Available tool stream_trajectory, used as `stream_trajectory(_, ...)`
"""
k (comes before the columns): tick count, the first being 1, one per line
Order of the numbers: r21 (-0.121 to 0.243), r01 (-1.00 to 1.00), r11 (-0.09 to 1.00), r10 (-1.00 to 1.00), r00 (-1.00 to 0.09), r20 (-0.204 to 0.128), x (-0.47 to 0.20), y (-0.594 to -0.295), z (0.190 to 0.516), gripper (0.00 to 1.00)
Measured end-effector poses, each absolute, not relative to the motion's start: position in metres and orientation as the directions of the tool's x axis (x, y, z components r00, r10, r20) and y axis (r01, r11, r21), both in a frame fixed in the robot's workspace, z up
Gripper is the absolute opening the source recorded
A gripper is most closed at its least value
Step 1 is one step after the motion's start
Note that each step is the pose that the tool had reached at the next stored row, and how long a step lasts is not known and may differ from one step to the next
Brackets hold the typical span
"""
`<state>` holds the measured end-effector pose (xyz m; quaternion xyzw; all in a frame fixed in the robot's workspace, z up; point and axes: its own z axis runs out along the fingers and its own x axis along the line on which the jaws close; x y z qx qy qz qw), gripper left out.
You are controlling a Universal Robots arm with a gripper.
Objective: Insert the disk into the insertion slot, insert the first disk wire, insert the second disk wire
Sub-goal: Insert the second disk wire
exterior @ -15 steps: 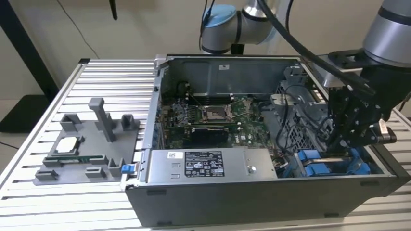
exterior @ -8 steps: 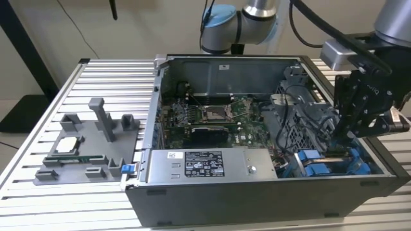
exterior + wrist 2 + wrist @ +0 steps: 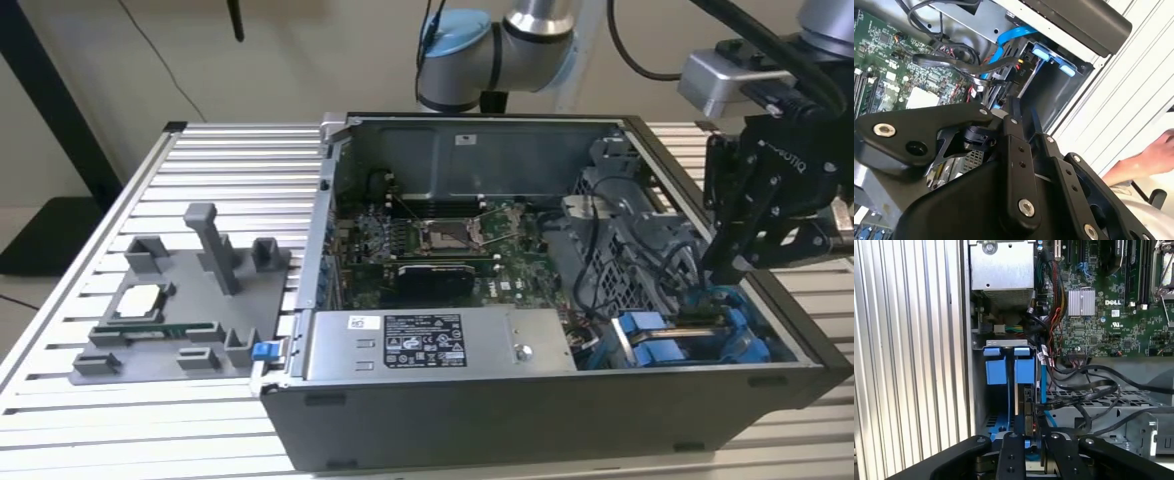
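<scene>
Standing on edge in insertion slot: disk, long axis along bay.

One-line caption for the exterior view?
Robot hand reaching down into the open computer case at the blue drive bay.

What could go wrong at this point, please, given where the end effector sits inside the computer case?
1. Black cables loop close beside the end effector and could snag on it.
2. The end effector works in a tight gap by the blue plastic fittings of the drive cage; a slight misalignment might jam or bend something.
3. A person's hand is near the arm, so contact is possible.
</scene>
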<state>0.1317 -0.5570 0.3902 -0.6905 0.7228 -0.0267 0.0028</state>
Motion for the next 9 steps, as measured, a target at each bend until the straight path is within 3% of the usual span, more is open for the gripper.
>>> stream_trajectory(9,-0.042,-0.998,0.045,-0.998,-0.046,0.033,0.1317,-0.557,0.3909,1.0)
